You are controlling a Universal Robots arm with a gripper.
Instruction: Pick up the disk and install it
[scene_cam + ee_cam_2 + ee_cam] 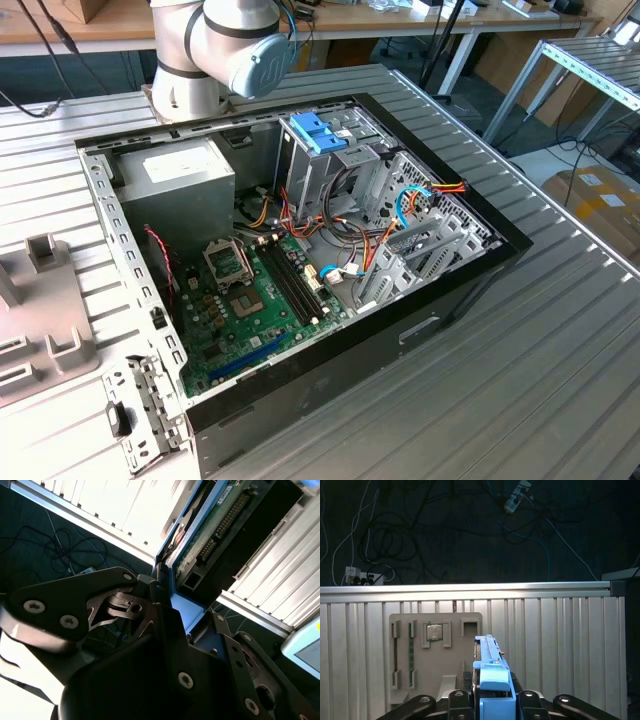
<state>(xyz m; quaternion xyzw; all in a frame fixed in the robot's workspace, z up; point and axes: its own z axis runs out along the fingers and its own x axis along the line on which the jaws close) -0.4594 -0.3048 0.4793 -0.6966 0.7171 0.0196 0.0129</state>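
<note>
My gripper (492, 700) is shut on the disk (491, 672), which stands edge-on between the black fingers with its blue side rail towards the camera. In the second wrist view the disk (215, 525) shows its green circuit-board side and a dark connector, framed by a blue rail, with the gripper (172, 605) clamped on its near end. It hangs above the slatted aluminium table (560, 645), over a grey holder plate (435, 650). In the exterior view the arm's base (215, 50) stands behind the open computer case (300, 250).
Inside the case are a tall metal cage with a light-blue top (318, 132), a grey power supply (175, 180), a green motherboard (245, 305) and loose cables (400, 205). The grey holder plate (40, 310) lies at the exterior view's left. Cables cross the dark floor (470, 530) beyond the table.
</note>
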